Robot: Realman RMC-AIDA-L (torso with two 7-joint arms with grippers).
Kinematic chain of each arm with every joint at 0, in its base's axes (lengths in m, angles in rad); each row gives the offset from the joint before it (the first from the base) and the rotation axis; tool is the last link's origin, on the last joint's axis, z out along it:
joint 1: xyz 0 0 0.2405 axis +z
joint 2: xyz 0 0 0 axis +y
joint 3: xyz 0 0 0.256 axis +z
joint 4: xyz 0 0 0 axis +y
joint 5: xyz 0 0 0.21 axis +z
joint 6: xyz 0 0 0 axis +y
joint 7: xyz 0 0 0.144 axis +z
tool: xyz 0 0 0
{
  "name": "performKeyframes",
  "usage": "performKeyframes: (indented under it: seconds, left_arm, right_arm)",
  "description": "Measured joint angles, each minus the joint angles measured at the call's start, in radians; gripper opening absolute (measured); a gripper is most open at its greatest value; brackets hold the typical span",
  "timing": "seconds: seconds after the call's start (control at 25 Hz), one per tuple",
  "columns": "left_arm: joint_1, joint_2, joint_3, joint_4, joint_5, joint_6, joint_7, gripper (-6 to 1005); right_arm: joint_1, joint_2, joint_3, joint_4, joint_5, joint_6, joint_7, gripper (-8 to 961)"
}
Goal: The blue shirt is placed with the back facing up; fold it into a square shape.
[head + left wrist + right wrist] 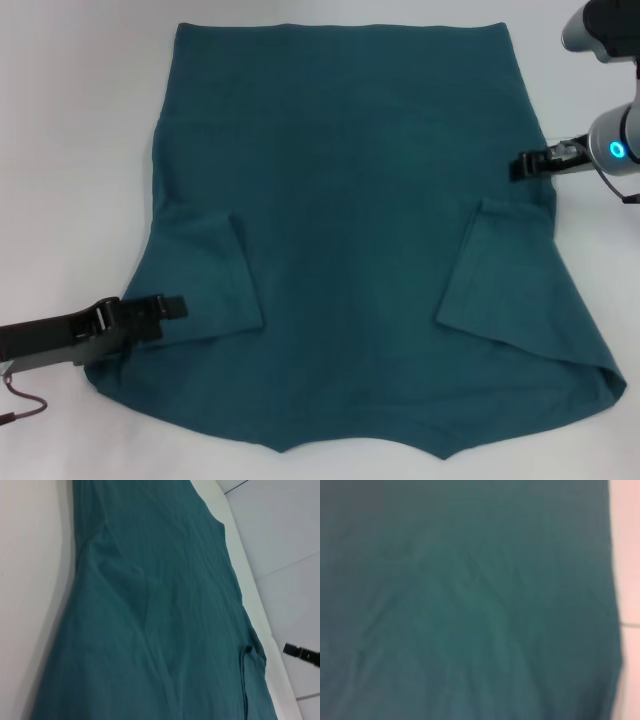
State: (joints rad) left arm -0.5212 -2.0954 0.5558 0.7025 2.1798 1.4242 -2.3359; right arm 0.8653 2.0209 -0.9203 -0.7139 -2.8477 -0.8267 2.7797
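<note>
The blue shirt (350,220) lies flat on the white table (70,150), spread wide toward me, with both short sleeves folded inward onto the body. My left gripper (172,306) sits low at the shirt's near left edge, over the folded left sleeve. At the shirt's right edge, just above the folded right sleeve, is my right gripper (522,165). The left wrist view runs along the blue shirt (150,605), with the right gripper (301,654) small in the distance. Teal fabric of the blue shirt (470,605) nearly fills the right wrist view.
Bare white table (60,80) surrounds the shirt on the left, right and far sides. A thin cable (25,405) loops below my left arm. The floor (280,540) shows beyond the table edge in the left wrist view.
</note>
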Motion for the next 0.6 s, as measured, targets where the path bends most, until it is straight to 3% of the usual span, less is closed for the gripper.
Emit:
performKeyframes:
  seconds: [0.24,0.44,0.6]
  left_arm:
    - [0.008,0.001,-0.003,0.004,0.000,0.004,0.001,662]
    - [0.010,0.009,-0.056,0.026,0.000,0.068,0.000,662]
    - [0.017,0.015,-0.076,0.061,0.012,0.112,-0.043,662]
  right_arm:
    - [-0.032,-0.011,0.021,-0.055,0.151,-0.157,-0.086,419]
    - [-0.101,-0.064,0.133,-0.050,0.473,-0.402,-0.250,429]
    - [-0.163,-0.086,0.188,-0.051,0.608,-0.533,-0.296,576]
